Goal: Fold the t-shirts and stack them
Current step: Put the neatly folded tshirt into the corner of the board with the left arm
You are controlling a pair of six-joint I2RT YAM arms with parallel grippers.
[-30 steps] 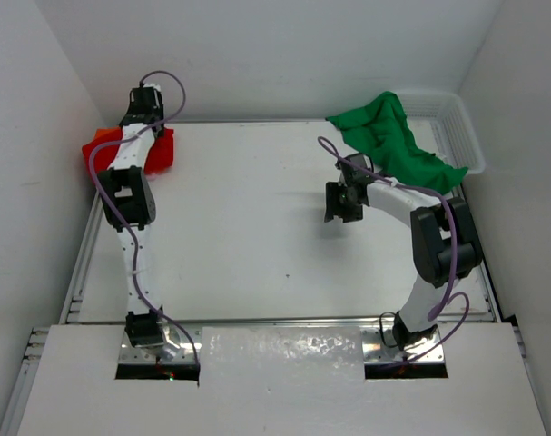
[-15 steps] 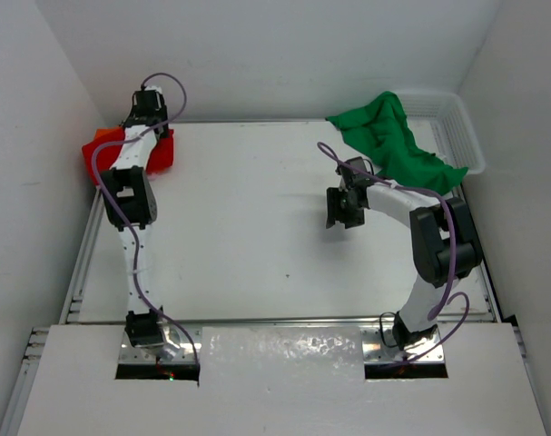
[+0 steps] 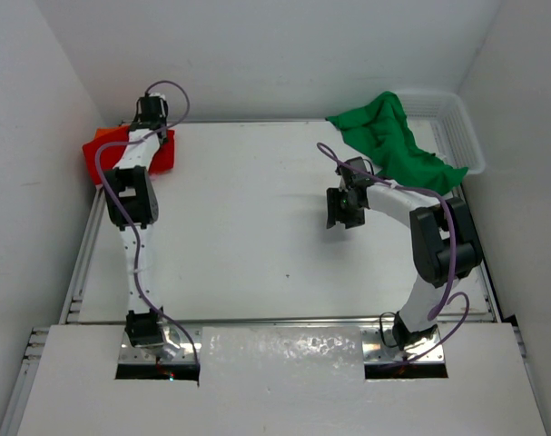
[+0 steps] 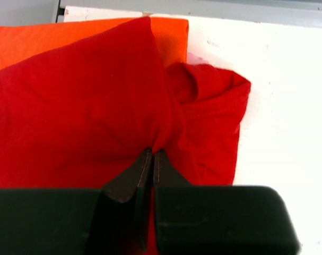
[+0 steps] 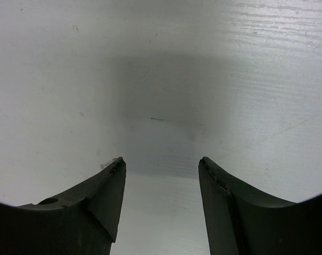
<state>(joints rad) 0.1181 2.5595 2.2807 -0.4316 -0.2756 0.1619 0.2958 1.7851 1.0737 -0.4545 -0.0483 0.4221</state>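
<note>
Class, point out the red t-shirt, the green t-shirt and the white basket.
red t-shirt (image 4: 86, 106), left wrist view, bunched top layer.
green t-shirt (image 3: 393, 136), top external view, crumpled middle.
white basket (image 3: 464, 136), top external view, right mesh wall.

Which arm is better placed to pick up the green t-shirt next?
Right. The right end effector is open, empty and near the green t-shirt; the left end effector is shut on the red t-shirt, far from it.

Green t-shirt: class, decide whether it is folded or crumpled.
Crumpled. The green t-shirt lies bunched and wrinkled, partly draped over the edge of the white mesh basket.
</note>
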